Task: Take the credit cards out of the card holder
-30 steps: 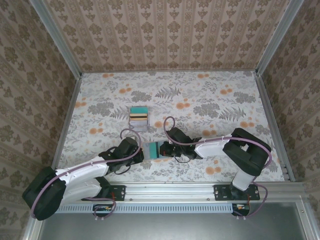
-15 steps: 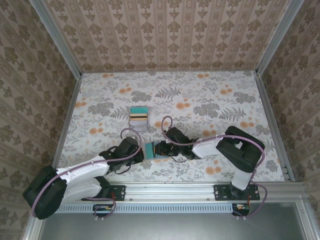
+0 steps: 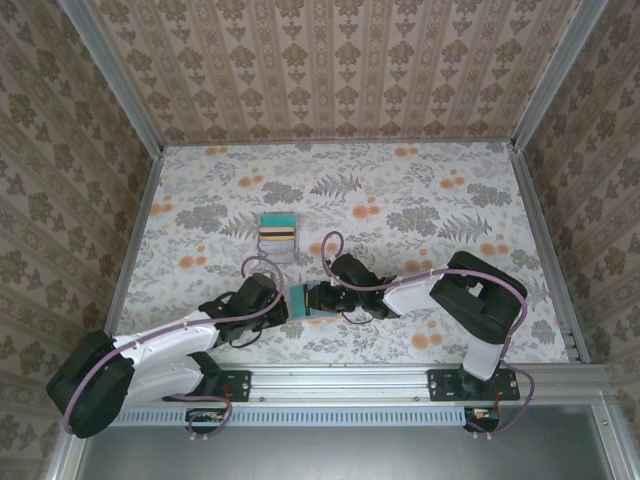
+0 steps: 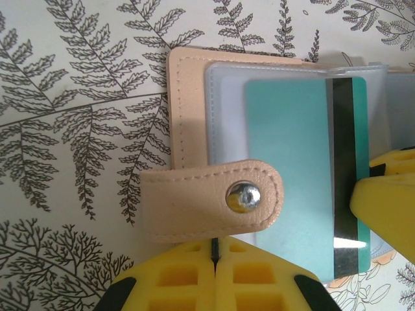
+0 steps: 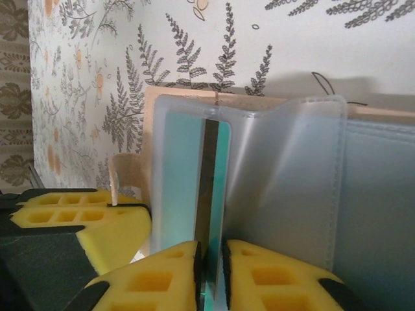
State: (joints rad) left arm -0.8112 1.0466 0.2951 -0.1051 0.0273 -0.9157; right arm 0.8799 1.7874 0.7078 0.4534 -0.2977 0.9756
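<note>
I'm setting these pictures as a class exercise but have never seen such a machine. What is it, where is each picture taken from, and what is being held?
These are two robot arms bolted at the near edge of a floral table, each ending in a yellow two-finger gripper. The wide picture looks down from above and behind; the two close-ups come from cameras on the wrists. Between the arms lies a tan card holder with clear sleeves. The left gripper is closed at its snap strap, seemingly pinning it. The right gripper pinches a teal card with a black stripe, its far end in a sleeve. Farther back lies a small stack of cards, apart from the holder.
</note>
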